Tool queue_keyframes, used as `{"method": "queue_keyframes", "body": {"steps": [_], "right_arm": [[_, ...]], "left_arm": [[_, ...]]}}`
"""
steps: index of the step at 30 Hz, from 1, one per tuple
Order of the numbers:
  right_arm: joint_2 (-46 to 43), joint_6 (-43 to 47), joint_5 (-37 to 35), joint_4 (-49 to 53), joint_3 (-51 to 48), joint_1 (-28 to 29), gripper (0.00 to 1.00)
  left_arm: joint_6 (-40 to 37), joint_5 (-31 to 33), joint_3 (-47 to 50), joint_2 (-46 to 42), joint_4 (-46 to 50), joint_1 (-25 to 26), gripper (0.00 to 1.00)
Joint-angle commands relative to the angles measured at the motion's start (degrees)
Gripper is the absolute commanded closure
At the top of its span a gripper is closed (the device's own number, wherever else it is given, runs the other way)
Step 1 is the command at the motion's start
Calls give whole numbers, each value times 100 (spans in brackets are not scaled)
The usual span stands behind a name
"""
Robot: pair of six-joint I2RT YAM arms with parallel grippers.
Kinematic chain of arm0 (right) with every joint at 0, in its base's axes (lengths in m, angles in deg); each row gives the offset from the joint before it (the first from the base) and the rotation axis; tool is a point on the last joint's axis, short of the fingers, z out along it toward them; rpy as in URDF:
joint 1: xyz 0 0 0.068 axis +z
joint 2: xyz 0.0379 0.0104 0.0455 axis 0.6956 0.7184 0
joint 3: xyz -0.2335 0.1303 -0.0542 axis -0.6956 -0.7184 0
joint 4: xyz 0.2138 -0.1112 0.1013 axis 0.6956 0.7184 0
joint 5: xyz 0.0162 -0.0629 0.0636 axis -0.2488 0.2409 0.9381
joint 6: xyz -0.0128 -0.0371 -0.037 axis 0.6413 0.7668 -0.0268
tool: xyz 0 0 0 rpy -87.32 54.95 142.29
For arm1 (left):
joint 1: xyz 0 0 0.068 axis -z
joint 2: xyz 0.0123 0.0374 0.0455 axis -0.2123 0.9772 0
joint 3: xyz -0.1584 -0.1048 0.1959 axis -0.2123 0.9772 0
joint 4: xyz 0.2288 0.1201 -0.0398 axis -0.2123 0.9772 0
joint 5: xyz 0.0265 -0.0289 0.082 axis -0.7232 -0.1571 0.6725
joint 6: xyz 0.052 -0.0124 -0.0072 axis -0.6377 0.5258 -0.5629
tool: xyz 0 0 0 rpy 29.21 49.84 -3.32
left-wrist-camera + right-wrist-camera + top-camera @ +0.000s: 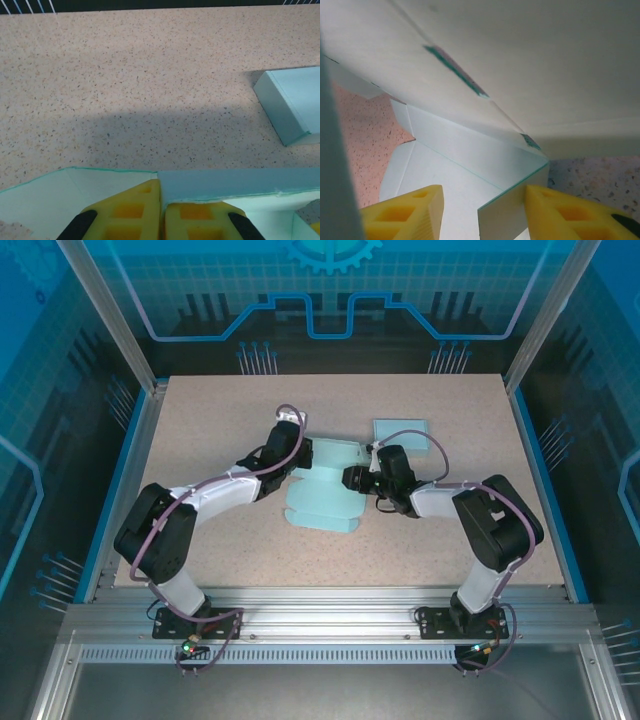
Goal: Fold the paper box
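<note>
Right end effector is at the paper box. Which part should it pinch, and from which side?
Pinch the raised flap of the paper box at its free edge, coming in from the box's right side. The flap is a thin sheet standing on edge, and the right end effector straddles it, jaws open, one finger on each face, so closing should catch it flat.

Seen from above, each wrist hides its own fingertips over the paper box [320, 505]. In the left wrist view, the small folded box [290, 100] is cut off at the right edge and the left gripper [161, 200] at the bottom. In the right wrist view, the paper box's near panel is blurred and the bottom edge crops the right gripper [482, 200].
</note>
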Motion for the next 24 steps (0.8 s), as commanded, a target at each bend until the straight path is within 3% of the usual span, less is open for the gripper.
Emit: {"method": "queue_keyframes", "body": {"steps": [1,14,24], "right_arm": [[-216,-93,77,315,-37,-117,51],[-1763,202,-28,1526,-641,-550,43],[-3132,318,-189,2927,-444,-1429,39]], "left_arm": [[-663,-24,193,148,-682,46,90],[-1157,281,1174,308,-2647,320,90],[-1645,500,1296,660,-4149,624,90]]}}
